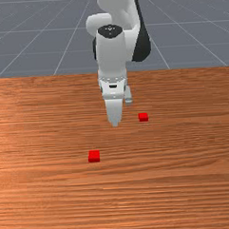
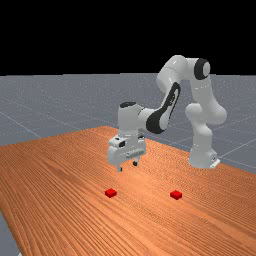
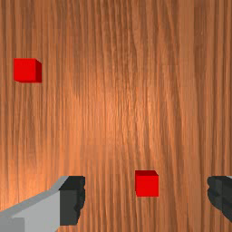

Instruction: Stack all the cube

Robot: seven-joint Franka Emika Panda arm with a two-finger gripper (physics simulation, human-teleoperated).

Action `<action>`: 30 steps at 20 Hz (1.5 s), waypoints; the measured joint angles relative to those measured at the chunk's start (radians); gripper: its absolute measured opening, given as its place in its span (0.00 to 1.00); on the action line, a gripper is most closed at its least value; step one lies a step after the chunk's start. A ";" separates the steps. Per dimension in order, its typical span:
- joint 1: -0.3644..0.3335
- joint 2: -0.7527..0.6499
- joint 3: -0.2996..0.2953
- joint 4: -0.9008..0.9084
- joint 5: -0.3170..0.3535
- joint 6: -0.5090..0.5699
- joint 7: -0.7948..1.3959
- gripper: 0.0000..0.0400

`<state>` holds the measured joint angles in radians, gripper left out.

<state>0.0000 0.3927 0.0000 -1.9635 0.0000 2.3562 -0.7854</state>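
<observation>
The gripper (image 2: pixel 127 166) is pointing straight down, hovering above the table (image 2: pixel 55 180), fingers standing wide apart; one red cube (image 3: pixel 147 185) is lying to one side of their gap, the other red cube (image 3: pixel 25 70) lying farther out.

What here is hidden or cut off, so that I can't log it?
- Base of the arm: front view, hidden by the arm itself.
- Roots of the fingers: wrist view, cut off by the picture's edges.
- Undersides of the front view's left cube and right cube: all views, hidden by the cubes themselves.
</observation>
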 joint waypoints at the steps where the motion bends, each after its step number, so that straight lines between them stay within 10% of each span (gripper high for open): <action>1: 0.000 0.000 0.000 0.000 0.000 0.000 0.000 0.61; 3: 0.000 0.000 0.000 0.000 0.000 0.000 0.000 0.22; 5: 0.000 0.000 0.000 0.000 0.000 0.000 0.000 0.08; 11: -0.178 0.061 -0.076 0.144 -0.001 -0.067 -0.296 0.00; 14: -0.283 0.318 -0.088 0.582 0.042 -0.265 -0.375 0.00; 16: -0.278 0.455 -0.099 0.832 0.025 -0.367 -0.347 0.63; 18: -0.285 0.576 -0.086 0.940 0.038 -0.371 -0.351 0.86; 30: -0.219 0.815 -0.070 1.000 0.041 -0.166 -0.276 0.96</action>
<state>-0.2192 1.2076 -0.0705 -0.9632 0.0407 2.1904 -1.0618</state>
